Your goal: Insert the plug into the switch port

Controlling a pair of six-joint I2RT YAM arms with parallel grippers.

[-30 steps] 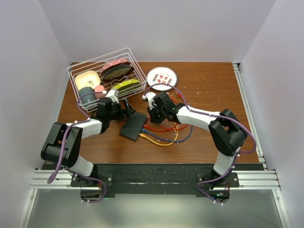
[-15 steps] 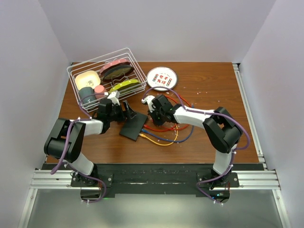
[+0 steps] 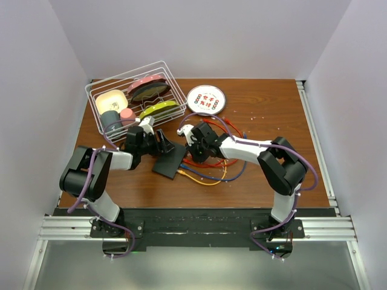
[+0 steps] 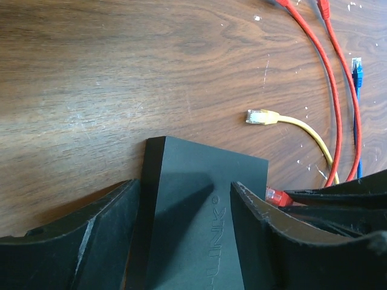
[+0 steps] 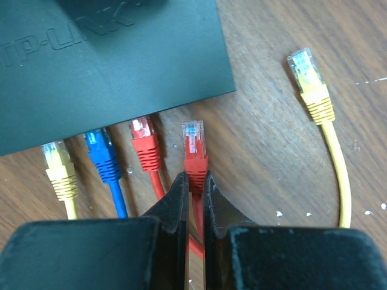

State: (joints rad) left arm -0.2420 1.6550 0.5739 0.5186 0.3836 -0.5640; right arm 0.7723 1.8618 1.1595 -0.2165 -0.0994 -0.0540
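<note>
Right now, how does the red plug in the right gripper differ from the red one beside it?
The gripped red plug stops short of the switch, bare wood between; the neighbouring red plug reaches its edge. The right gripper pinches the first; nothing holds the second. Both are red with clear tips.

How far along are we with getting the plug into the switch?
Done: the right fingers are pinched on the red plug, which points at the switch edge where a yellow plug, a blue plug and a second red plug sit. In hand: the left fingers straddle the switch, open. Left: the held plug's tip is short of the edge; it needs pushing in.
</note>
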